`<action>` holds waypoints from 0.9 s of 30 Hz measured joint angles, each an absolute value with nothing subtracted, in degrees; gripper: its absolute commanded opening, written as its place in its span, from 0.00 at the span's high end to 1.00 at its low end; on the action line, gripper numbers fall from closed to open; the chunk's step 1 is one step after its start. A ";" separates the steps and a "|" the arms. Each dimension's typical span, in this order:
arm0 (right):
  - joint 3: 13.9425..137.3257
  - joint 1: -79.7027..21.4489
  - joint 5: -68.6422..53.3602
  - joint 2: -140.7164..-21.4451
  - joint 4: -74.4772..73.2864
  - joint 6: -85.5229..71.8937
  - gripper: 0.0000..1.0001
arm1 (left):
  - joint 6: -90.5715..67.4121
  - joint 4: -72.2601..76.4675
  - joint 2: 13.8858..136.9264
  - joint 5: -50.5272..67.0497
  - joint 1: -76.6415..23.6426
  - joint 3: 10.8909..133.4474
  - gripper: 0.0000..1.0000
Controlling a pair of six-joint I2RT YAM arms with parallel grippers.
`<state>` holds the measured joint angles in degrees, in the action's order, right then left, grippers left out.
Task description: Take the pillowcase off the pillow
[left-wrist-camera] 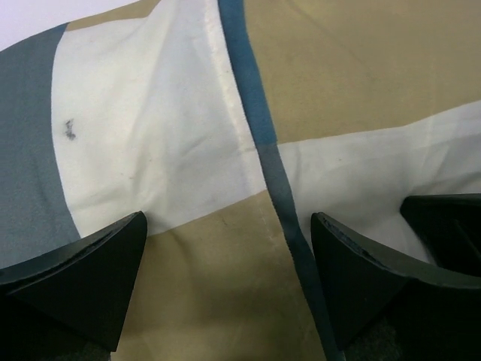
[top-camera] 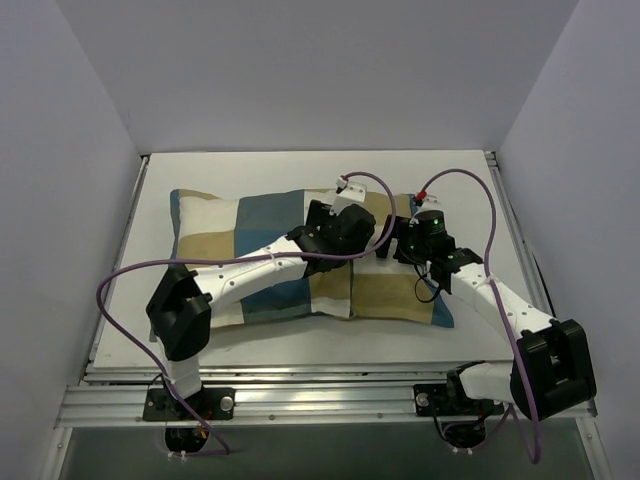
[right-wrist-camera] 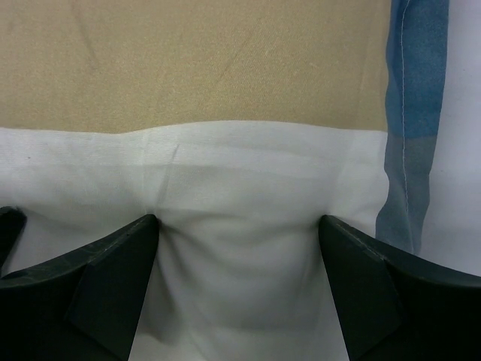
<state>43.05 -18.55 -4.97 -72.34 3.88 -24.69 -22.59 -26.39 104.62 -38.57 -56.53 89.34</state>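
Observation:
The pillowcase [top-camera: 260, 245], in blue, tan and white blocks, lies across the table with the pillow inside it, hidden. My left gripper [top-camera: 333, 233] is open and just above the cloth right of the middle. In the left wrist view the left gripper [left-wrist-camera: 228, 256] straddles tan cloth beside a blue edging strip [left-wrist-camera: 263, 143]. My right gripper [top-camera: 400, 247] is open, close beside the left one. In the right wrist view the right gripper [right-wrist-camera: 237, 248] has its fingertips [right-wrist-camera: 113, 271] dug into a white block of the pillowcase [right-wrist-camera: 225, 68], which puckers between them.
The white table top [top-camera: 300, 345] is boxed in by pale walls on three sides. A metal rail [top-camera: 320, 400] runs along the near edge by the arm bases. Purple cables [top-camera: 470, 185] loop above the arms.

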 measured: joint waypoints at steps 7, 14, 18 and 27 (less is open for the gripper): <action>42.28 -18.39 -5.06 -72.34 5.23 -24.71 0.18 | -25.34 -28.40 103.48 -43.16 -55.99 87.96 0.10; 42.26 -18.28 -5.34 -73.03 5.82 -24.84 0.18 | -28.38 -28.64 96.29 -43.29 -53.30 80.34 0.13; 42.26 -18.02 -5.85 -73.03 5.87 -24.99 0.18 | -29.93 -28.18 93.43 -42.57 -51.79 76.79 0.14; 42.26 -18.04 -6.50 -73.08 5.85 -25.10 0.18 | -32.21 -26.70 88.77 -39.77 -49.30 71.37 0.15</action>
